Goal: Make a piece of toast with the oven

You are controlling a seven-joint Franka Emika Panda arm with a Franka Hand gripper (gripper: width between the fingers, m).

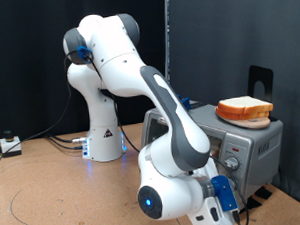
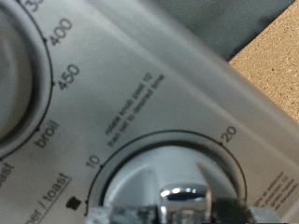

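The silver oven (image 1: 253, 140) stands on the table at the exterior view's right. Two stacked slices of bread lie on a pink plate (image 1: 240, 120) on top of it. My gripper (image 1: 220, 196) is pressed up to the oven's knob panel, low at the front. In the wrist view my gripper (image 2: 184, 213) is shut on the chrome grip of the timer knob (image 2: 154, 168), whose dial reads 10 and 20. The temperature knob (image 2: 14, 84), marked 400, 450 and broil, is beside it. The oven door and its inside are hidden by my arm.
The brown cork table (image 1: 63, 191) stretches towards the exterior view's left, with cables and a small box (image 1: 9, 145) at its far left. A black curtain hangs behind. A black stand (image 1: 261, 83) rises behind the oven.
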